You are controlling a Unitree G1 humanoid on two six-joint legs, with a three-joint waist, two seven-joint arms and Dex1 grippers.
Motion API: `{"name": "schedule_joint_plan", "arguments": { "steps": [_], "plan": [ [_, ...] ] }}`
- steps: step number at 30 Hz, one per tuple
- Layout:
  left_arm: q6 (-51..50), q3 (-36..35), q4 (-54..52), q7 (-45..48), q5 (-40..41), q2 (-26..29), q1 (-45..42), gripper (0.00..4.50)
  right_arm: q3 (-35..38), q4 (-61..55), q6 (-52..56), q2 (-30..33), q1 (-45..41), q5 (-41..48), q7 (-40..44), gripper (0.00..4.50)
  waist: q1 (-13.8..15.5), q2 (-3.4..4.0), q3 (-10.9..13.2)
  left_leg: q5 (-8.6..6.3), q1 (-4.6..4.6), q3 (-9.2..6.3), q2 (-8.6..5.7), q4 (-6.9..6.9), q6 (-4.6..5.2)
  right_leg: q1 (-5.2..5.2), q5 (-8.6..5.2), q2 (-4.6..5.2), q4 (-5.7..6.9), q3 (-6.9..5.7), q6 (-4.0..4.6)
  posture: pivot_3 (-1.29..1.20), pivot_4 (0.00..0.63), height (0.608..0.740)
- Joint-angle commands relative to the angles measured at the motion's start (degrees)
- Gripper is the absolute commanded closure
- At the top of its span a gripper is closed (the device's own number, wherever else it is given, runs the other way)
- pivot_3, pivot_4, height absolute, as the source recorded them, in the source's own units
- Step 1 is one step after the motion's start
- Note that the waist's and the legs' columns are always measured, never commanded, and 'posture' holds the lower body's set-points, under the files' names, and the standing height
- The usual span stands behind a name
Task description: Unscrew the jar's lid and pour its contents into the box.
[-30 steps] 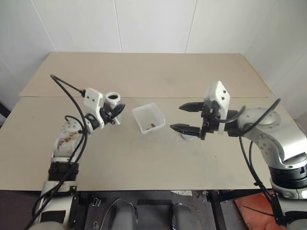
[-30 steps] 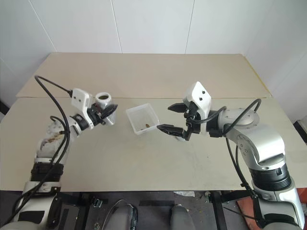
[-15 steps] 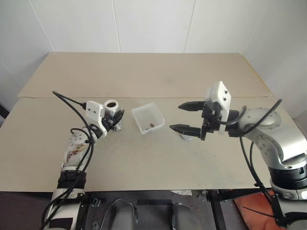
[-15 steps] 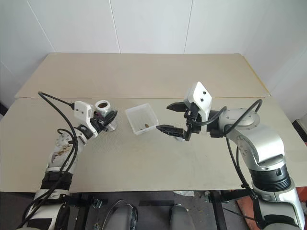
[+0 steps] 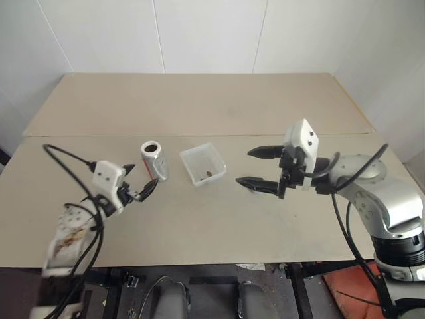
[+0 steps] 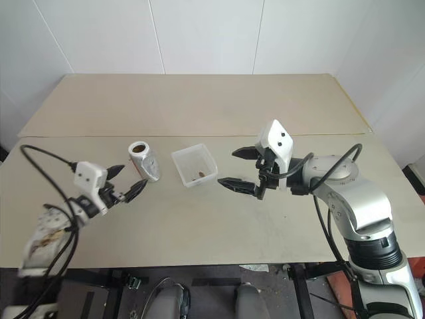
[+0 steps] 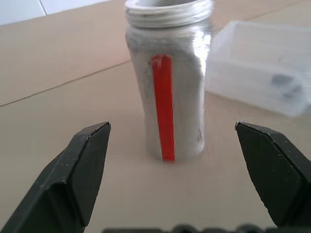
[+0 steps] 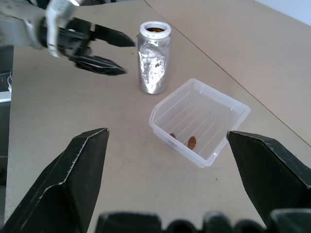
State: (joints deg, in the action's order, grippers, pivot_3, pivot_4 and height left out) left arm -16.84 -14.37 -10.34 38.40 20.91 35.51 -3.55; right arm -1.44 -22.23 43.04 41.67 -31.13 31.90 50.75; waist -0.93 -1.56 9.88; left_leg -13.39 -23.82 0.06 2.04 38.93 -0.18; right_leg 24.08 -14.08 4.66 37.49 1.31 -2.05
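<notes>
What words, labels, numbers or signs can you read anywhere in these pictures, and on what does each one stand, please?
No readable text stands on anything here.
The jar bears a plain red stripe down its side, no letters or digits.
The box is unmarked translucent plastic.
The left arm's casing shows brownish marks, too blurred to read as writing.

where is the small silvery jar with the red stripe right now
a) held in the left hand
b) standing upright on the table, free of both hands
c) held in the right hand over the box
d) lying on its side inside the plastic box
b: the small silvery cylindrical jar with the red stripe stands upright and lidless on the beige table, with the open left hand short of it, not touching.
</notes>
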Motion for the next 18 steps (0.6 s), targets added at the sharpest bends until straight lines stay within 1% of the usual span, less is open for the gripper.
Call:
{"name": "schedule_joint_plan", "arguments": {
  "steps": [1, 4, 5, 6, 7, 9, 11, 14, 18],
  "plan": [
    [-4.4, -8.9, -9.4, 8.7, 9.7, 6.3, 5.6, 0.04, 2.7, -2.3, -1.5, 1.8, 1.4, 0.8, 1.2, 0.0, 0.2, 0.0, 0.0, 0.0, 0.03, 0.01, 0.03, 0.0, 0.0, -0.02, -0.01, -0.02, -0.01, 0.0, 0.02, 0.0, 0.15, 0.74],
    [-7.8, -18.4, -11.7, 20.7, 20.5, 12.9, 10.2, 0.04, 3.7, -2.0, -2.3, 3.3, 2.9, 0.7, 2.3, 0.0, 0.3, -0.01, 0.0, 0.0, 0.07, 0.03, 0.04, 0.0, 0.0, -0.07, -0.04, -0.02, -0.05, -0.02, 0.06, 0.0, 0.15, 0.74],
    [-8.0, -20.4, -11.8, 23.4, 22.5, 14.2, 10.8, 0.04, 3.9, -1.9, -2.4, 3.6, 3.0, 0.7, 2.4, 0.0, 0.3, -0.01, 0.0, 0.0, 0.07, 0.03, 0.04, 0.0, 0.0, -0.06, -0.05, -0.01, -0.06, -0.02, 0.06, 0.0, 0.15, 0.74],
    [-8.0, -23.1, -10.7, 28.9, 25.2, 16.9, 10.5, 0.04, 4.5, -1.8, -2.7, 4.2, 3.5, 0.8, 2.8, 0.0, 0.3, 0.0, 0.0, 0.0, 0.07, 0.06, 0.04, 0.0, 0.0, -0.06, -0.05, -0.01, -0.08, -0.02, 0.07, 0.0, 0.15, 0.74],
    [-8.7, -24.8, -9.4, 32.3, 27.1, 19.4, 9.7, 0.04, 5.1, -1.6, -3.0, 4.9, 3.9, 0.7, 3.3, 0.0, 0.4, -0.01, 0.0, 0.0, 0.1, 0.06, 0.04, 0.0, 0.0, -0.07, -0.06, -0.01, -0.07, -0.02, 0.08, 0.0, 0.15, 0.74],
    [-9.5, -26.0, -7.2, 34.7, 28.5, 22.4, 7.6, 0.04, 6.1, -1.4, -3.4, 5.9, 4.5, 0.7, 3.8, 0.0, 0.6, 0.0, 0.0, 0.0, 0.09, 0.06, 0.08, 0.0, 0.0, -0.1, -0.07, -0.07, -0.09, -0.06, 0.1, 0.0, 0.15, 0.74],
    [-9.3, -25.7, -5.5, 35.5, 28.7, 23.8, 5.2, 0.04, 7.4, -1.3, -4.0, 6.9, 5.1, 1.2, 4.7, 0.0, 0.4, 0.02, 0.0, 0.0, 0.15, 0.1, 0.08, -0.03, 0.0, -0.14, -0.07, -0.07, -0.16, -0.05, 0.1, 0.0, 0.15, 0.74],
    [-9.4, -25.3, -3.8, 36.5, 28.4, 24.4, 3.4, 0.04, 8.1, -1.5, -4.5, 7.4, 5.9, 1.0, 4.8, 0.0, 0.1, 0.02, 0.0, 0.0, 0.15, 0.11, 0.15, -0.1, 0.0, -0.14, -0.07, -0.15, -0.2, -0.02, 0.11, 0.0, 0.15, 0.74],
    [-7.8, -24.1, -4.1, 37.8, 26.0, 24.0, 3.8, 0.04, 8.7, -2.0, -4.0, 7.8, 5.7, 1.8, 4.7, 0.0, -0.2, 0.02, 0.0, 0.0, 0.13, 0.19, 0.28, -0.18, 0.0, -0.02, -0.04, -0.26, -0.23, 0.05, 0.15, 0.0, 0.15, 0.74]
  ]
}}
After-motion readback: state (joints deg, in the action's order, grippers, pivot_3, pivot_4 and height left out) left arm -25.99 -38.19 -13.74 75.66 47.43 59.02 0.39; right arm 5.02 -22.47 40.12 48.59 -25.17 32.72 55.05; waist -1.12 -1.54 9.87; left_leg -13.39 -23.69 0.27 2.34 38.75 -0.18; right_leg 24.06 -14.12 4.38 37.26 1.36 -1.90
